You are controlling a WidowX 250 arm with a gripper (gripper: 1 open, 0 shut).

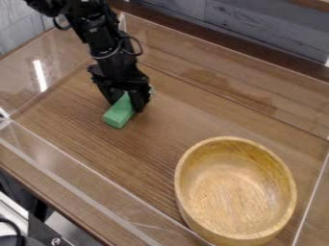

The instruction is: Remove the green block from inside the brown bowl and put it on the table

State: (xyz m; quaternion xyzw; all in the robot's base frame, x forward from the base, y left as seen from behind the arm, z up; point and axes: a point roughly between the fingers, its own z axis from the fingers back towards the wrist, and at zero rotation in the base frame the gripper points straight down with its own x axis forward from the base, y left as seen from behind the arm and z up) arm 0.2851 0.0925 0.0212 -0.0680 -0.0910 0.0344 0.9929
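The brown bowl (237, 188) sits toward five o'clock on the tabletop (193, 106), and its hollow is empty: only bare wood grain shows inside the thick rim. The green block (118, 112) is out of it, lying well apart at about ten o'clock, its underside apparently resting on the wood surface. So the main part of the job, getting the block out of the bowl and down onto the tabletop, looks done.

The hand (118, 94) hangs directly over the block, pointing steeply down. Its two dark fingers stand one on each side of the block's upper end, and at least one appears to touch it; whether they squeeze it cannot be told at this size. Nor can I tell whether the block carries its own weight or is held by the hand; it seems a little tilted or end-on toward the camera, though the exact lie is hard to read.

What is left, by my reading, is small: opening the fingers, if they do grip it, and lifting the hand clear of the block without nudging it. The one risk is a finger catching the block's edge on the way up and shifting it.
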